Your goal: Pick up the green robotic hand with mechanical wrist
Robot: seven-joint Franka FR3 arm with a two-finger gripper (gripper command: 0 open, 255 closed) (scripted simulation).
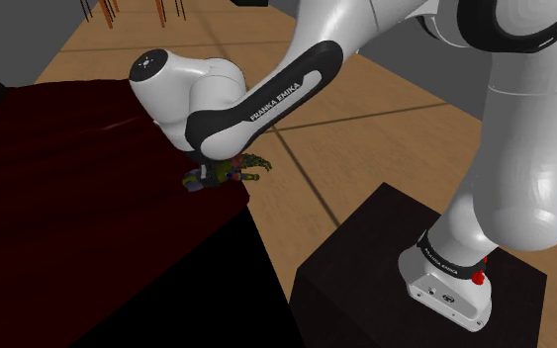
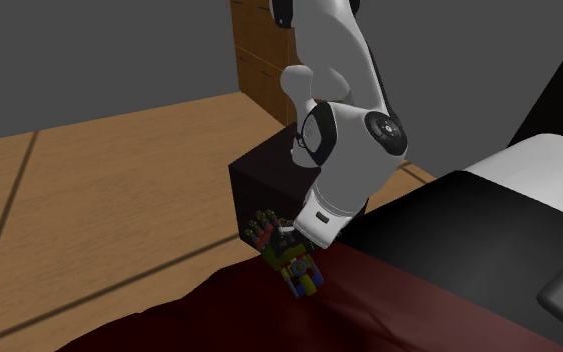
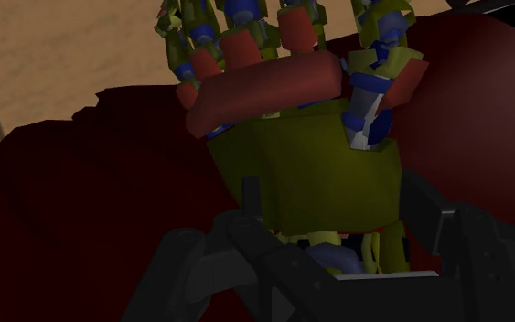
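Gripper [image 3: 336, 215] fingers clasp green robotic hand [image 3: 319, 174], wrist cam; shoulder cam: at dark-red surface [image 1: 68, 178] edge.

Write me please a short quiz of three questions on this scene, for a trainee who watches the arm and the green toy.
1. True or false: the toy lies in the middle of the dark red cover, far from any edge.
2. Choose one. The floor is: A) tan planks; B) green carpet; C) white tiles.
3. Fill in: the black hand is right at the ___.

Key: 1 false, the toy lies by the cover's edge; 2 A; 3 toy.
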